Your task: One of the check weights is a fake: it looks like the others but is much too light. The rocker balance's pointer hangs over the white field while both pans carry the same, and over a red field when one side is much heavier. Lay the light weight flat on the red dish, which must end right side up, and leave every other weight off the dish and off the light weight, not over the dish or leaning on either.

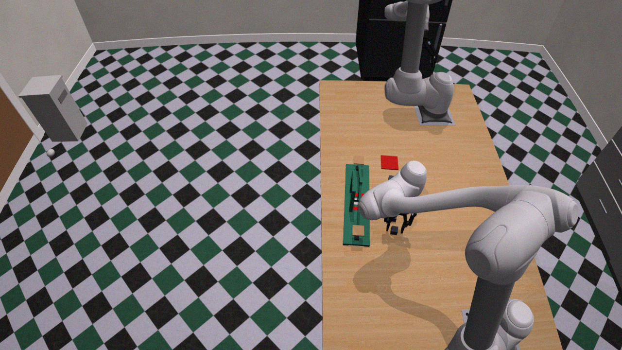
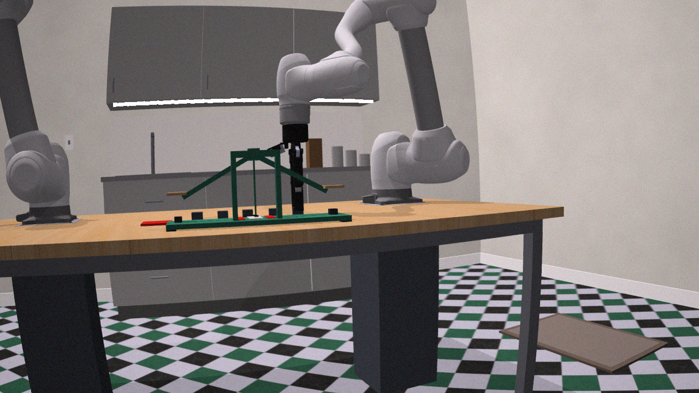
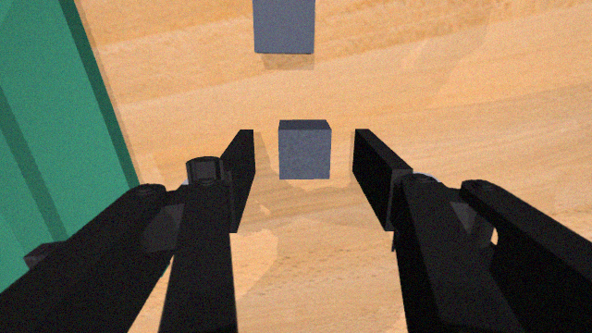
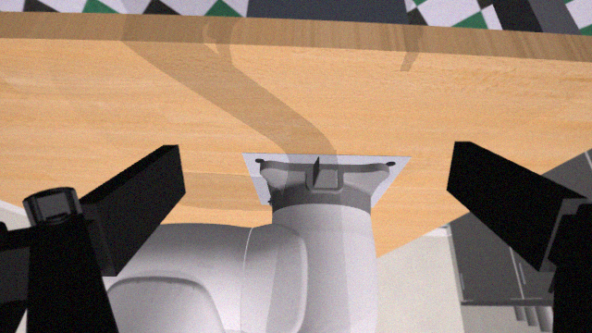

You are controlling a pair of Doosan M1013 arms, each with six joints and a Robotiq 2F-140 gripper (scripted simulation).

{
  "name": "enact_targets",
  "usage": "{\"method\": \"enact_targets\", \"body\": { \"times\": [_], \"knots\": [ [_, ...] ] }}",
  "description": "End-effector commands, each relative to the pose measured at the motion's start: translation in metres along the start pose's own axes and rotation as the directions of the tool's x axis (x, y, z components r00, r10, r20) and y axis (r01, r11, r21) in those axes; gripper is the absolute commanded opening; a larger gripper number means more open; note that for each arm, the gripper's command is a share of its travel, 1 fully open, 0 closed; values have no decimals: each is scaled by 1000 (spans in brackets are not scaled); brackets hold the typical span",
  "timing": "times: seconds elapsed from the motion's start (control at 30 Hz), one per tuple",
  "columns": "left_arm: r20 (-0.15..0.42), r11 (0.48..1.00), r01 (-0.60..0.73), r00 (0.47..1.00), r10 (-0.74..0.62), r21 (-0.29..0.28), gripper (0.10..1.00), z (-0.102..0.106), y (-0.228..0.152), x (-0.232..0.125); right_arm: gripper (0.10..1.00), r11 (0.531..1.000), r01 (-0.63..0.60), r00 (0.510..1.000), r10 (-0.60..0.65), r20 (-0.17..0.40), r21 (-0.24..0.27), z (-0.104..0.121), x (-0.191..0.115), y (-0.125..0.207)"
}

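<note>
The left gripper [image 1: 395, 229] [image 2: 297, 210] [image 3: 303, 150] is open, pointing down, with its fingers apart on either side of a dark square weight [image 1: 393, 230] [image 3: 304, 159]. Gaps show between both fingers and this weight. Another weight [image 3: 284, 28] lies just beyond it. More weights [image 2: 196, 215] [image 2: 223, 214] [image 2: 247, 212] stand in a row behind the balance. The green rocker balance [image 1: 350, 226] [image 2: 233, 185] has empty wooden pans [image 1: 358, 230] [image 2: 177, 194] [image 2: 333, 186], and its pointer [image 2: 254, 188] hangs over the white field. The red dish [image 1: 389, 162] [image 2: 155, 222] is empty. The right gripper [image 4: 316, 166] is open and empty.
The green base's edge [image 3: 99, 88] runs close beside the left gripper's fingers. The left arm [image 1: 456, 200] reaches over the table [image 1: 369, 313] and hides part of the weight row in the top view. The right wrist view shows an arm base plate [image 4: 252, 173] and the table edge.
</note>
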State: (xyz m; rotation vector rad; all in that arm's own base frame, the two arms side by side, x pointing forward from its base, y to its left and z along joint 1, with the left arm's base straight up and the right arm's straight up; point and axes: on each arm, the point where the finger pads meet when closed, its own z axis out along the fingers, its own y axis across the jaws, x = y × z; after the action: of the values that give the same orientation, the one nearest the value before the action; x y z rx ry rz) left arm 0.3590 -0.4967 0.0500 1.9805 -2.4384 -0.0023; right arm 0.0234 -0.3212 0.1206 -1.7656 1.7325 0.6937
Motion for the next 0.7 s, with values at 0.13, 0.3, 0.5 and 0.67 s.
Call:
{"method": "enact_targets", "body": {
  "times": [0.13,0.3,0.5,0.67],
  "knots": [
    [-1,1000,0,1000,0,1,460,9,0,0,1000,1000,0,1000,0,-1,0,-1,0,0],
    [-1,1000,0,1000,0,1,460,14,0,0,1000,1000,0,1000,0,-1,0,-1,0,0],
    [-1,1000,0,1000,0,1,460,15,0,0,1000,1000,0,1000,0,-1,0,-1,0,0],
    [-1,1000,0,1000,0,1,460,15,0,0,1000,1000,0,1000,0,-1,0,-1,0,0]
  ]
}}
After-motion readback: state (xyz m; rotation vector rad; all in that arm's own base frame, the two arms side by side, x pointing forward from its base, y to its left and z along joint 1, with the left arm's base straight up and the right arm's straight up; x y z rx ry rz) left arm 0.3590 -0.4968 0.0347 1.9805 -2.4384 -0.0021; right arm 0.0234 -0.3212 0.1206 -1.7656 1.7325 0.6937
